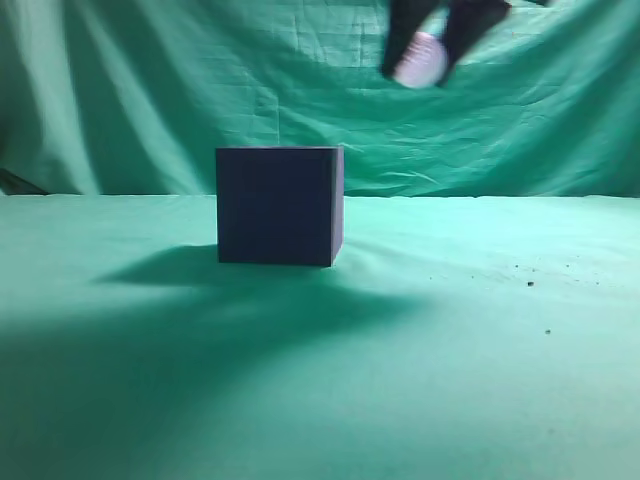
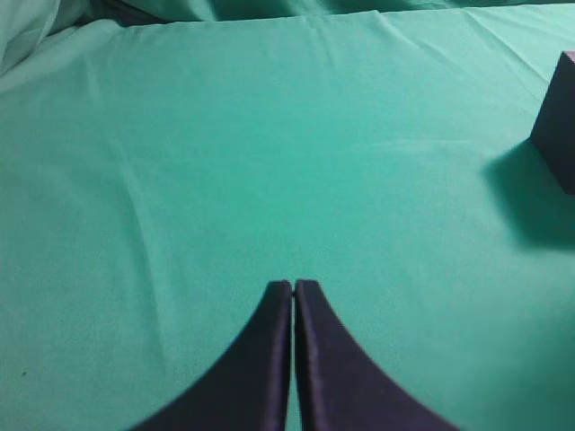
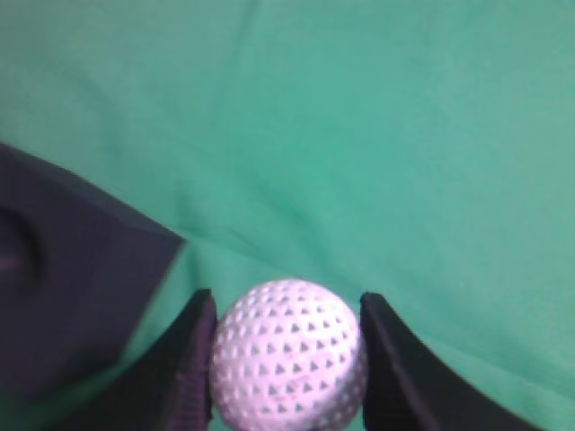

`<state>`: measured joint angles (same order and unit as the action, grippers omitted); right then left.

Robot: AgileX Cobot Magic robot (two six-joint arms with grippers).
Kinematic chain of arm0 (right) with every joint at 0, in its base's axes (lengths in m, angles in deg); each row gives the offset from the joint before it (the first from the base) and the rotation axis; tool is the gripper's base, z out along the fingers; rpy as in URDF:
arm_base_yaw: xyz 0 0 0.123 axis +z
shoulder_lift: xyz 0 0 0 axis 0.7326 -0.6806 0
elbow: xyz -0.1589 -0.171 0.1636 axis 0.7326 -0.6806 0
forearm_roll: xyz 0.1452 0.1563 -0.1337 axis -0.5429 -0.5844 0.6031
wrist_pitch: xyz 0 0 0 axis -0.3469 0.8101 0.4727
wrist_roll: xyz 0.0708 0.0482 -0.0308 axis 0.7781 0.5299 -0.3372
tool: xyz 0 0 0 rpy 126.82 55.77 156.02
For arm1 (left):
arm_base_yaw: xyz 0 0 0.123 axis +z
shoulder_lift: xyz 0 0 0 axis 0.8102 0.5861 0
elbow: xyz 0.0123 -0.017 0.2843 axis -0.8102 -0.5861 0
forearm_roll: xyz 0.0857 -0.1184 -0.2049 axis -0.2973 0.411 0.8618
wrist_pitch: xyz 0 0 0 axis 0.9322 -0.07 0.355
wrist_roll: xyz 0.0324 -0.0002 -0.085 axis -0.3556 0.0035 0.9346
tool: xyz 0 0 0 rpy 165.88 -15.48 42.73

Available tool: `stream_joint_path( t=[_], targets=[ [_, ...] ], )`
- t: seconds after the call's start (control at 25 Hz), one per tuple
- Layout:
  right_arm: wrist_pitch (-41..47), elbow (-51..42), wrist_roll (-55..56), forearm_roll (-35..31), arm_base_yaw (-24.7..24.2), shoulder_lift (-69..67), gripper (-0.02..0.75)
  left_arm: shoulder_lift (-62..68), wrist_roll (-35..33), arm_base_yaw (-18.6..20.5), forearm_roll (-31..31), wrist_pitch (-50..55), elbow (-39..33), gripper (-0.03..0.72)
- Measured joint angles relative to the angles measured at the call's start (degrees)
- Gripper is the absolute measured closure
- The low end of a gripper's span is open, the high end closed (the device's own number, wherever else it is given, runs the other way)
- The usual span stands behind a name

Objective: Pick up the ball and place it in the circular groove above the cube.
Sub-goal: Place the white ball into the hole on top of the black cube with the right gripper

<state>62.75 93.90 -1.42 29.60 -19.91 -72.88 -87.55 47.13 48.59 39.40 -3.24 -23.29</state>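
The dark navy cube (image 1: 279,205) stands on the green cloth left of centre. It also shows at the left of the right wrist view (image 3: 63,287), with a round groove in its top near the frame's left edge, and at the right edge of the left wrist view (image 2: 557,130). My right gripper (image 1: 432,55) is high in the air, above and to the right of the cube, shut on the white dimpled ball (image 1: 420,60). The ball (image 3: 287,355) sits between the two fingers of the right gripper (image 3: 287,314). My left gripper (image 2: 293,287) is shut and empty over bare cloth, left of the cube.
A green cloth covers the table (image 1: 480,380) and hangs as a backdrop (image 1: 150,80). A few dark specks (image 1: 530,283) lie on the cloth at the right. The cube casts a broad shadow to the left and front.
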Motion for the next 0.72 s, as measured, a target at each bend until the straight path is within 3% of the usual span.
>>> stream_joint_path(
  t=[0.24, 0.72],
  targets=[
    [-0.14, 6.08, -2.44, -2.82, 10.44, -3.81, 0.44, 0.0, 0.0, 0.0, 0.0, 0.0, 0.0, 0.688],
    [-0.97, 8.86, -2.55, -2.36, 11.52, -12.18, 0.44, 0.0, 0.0, 0.0, 0.0, 0.0, 0.0, 0.688]
  ],
)
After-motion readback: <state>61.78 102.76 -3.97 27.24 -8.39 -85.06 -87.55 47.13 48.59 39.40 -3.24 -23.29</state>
